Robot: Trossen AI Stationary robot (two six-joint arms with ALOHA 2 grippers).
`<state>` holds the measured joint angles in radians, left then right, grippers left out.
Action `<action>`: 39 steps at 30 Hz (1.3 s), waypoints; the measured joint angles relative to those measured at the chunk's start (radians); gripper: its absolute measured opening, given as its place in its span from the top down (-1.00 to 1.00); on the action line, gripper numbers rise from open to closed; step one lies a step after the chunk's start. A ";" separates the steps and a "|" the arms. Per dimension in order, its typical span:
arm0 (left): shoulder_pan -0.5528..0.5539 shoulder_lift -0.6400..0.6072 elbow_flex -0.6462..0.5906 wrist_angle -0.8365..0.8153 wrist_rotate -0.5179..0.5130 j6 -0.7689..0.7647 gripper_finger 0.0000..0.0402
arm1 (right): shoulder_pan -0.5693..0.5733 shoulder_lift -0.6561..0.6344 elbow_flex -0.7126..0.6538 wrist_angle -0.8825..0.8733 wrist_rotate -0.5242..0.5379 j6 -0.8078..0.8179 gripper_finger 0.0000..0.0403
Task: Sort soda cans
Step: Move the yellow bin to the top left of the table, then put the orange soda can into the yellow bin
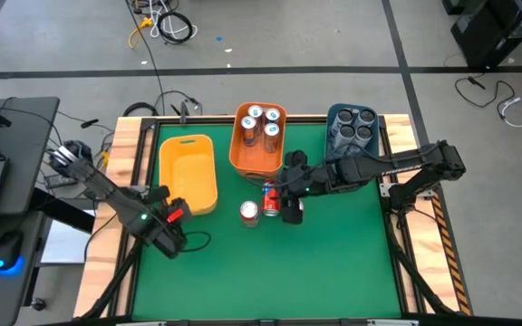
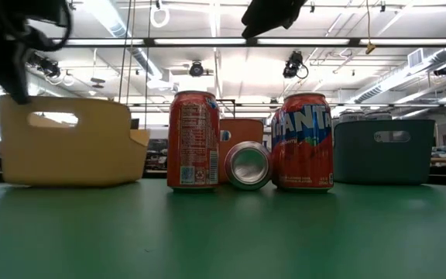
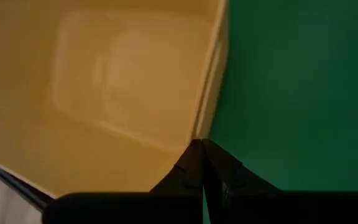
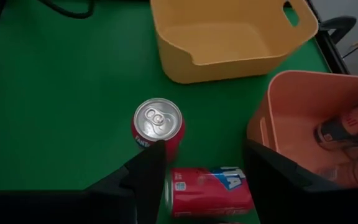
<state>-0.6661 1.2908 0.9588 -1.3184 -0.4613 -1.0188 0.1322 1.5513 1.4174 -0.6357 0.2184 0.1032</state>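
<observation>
Two arms are shown over a green desk [image 1: 333,263]. The right hand [image 1: 290,201] is held above the desk in front of the orange bin [image 1: 243,156], its fingers [image 4: 146,174] parted to a moderate width and gripping nothing. In the right wrist view, a red can lying on its side [image 4: 210,190] is seen in the gap between the fingers, below them; contact with it cannot be judged. A second red can [image 4: 158,127] stands upright just beyond the fingertips, its silver top facing up.

In the low view, three red cans are visible close together: an upright one [image 2: 193,140], the lying one [image 2: 247,164] with its end toward the camera, and another upright one [image 2: 302,142] on the far side of it.

Four cans [image 1: 262,125] are seen standing in the orange bin, and four dark grey cans [image 1: 352,125] in the blue bin [image 1: 332,136]. The yellow bin [image 1: 188,174] is seen without cans.

The left hand [image 1: 169,231] is closed, holding nothing, and is placed at the near corner of the yellow bin, over the desk.
</observation>
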 joint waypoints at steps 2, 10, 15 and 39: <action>0.020 -0.021 0.000 -0.009 -0.054 0.024 1.00 | -0.003 0.000 0.000 0.000 0.000 -0.019 0.01; 0.010 -0.214 0.020 0.118 -0.249 0.091 1.00 | 0.009 0.035 -0.060 0.155 -0.037 -0.029 -0.05; 0.026 -0.313 -0.044 0.584 -0.296 0.400 1.00 | 0.022 0.051 -0.116 0.293 -0.042 -0.043 -0.20; 0.388 -0.061 -0.314 1.447 0.250 0.751 0.53 | 0.089 0.051 -0.248 0.528 0.027 -0.016 -0.42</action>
<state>-0.2782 1.2300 0.6445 0.1287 -0.2110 -0.2673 0.2214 1.6024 1.1694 -0.1078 0.2451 0.0872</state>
